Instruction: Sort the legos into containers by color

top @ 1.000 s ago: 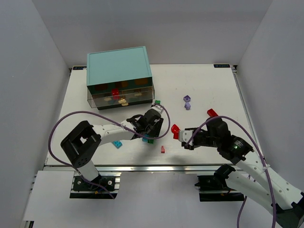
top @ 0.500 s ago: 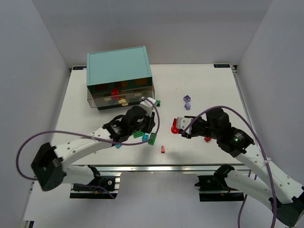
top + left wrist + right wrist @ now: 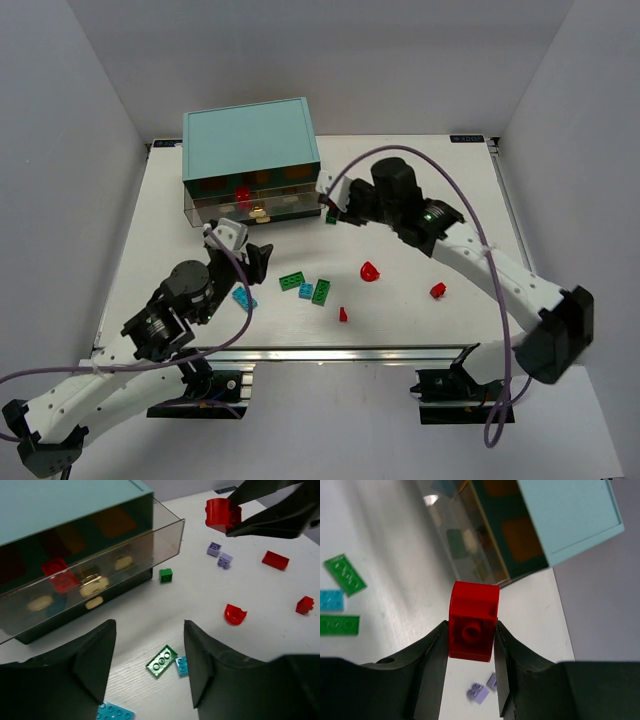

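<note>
Right gripper (image 3: pixel 470 635) is clamped on a red brick (image 3: pixel 473 611), held up beside the pulled-out drawer's (image 3: pixel 120 552) right end. Left gripper (image 3: pixel 147 647) hangs jaws apart, over a green brick (image 3: pixel 161 660) on the tabletop (image 3: pixel 200 592).

Lego (image 3: pixel 472 628) red; cabinet (image 3: pixel 250 138) lt teal; drawer (image 3: pixel 100 565) brownish.

no text can be read anywhere. a small dark label (image 3: pixel 466 139) sits at the far edge of the surface (image 3: pixel 430 190), its print too small to make out.
</note>
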Available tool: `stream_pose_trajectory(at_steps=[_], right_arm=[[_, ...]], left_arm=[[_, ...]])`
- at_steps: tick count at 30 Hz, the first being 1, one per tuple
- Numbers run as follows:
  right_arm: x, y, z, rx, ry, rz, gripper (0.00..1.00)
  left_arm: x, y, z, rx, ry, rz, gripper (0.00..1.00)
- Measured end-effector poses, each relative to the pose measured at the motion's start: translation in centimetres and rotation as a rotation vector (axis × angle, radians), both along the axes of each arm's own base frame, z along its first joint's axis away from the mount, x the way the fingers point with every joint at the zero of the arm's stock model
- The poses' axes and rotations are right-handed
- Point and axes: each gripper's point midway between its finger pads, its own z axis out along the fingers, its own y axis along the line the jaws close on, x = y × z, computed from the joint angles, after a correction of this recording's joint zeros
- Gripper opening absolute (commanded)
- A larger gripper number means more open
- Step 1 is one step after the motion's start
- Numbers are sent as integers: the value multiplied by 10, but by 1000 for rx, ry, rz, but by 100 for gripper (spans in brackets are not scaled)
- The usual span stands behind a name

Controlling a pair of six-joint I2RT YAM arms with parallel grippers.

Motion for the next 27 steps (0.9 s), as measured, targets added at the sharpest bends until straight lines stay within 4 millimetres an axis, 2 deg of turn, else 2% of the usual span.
stream_pose_trajectory(at_steps=[3, 6, 11, 17, 19, 22, 24, 27], right_arm=[[23, 21, 3, -2, 1, -22, 0], [42, 40, 16, 16, -26, -31, 0], [60, 62, 32, 42, -61, -30, 0], [79, 90, 30, 43, -67, -25, 2], [89, 102, 27, 38, -65, -27, 7], [96, 110, 15, 22, -53, -30, 31], [95, 110, 6, 3, -32, -29, 53], [94, 110, 3, 3, -16, -33, 64]], left_arm=[[-4, 19, 2, -17, -36, 50, 71], [-3, 26, 1, -10, -48, 83, 72], [3, 23, -11, 44, -22, 89, 73], [2, 23, -13, 59, -23, 85, 75], [1, 25, -10, 50, -31, 86, 75], [-1, 27, -7, 39, -41, 85, 76], [-1, 27, -6, 37, -44, 83, 76], [-2, 25, -6, 38, -44, 71, 77]])
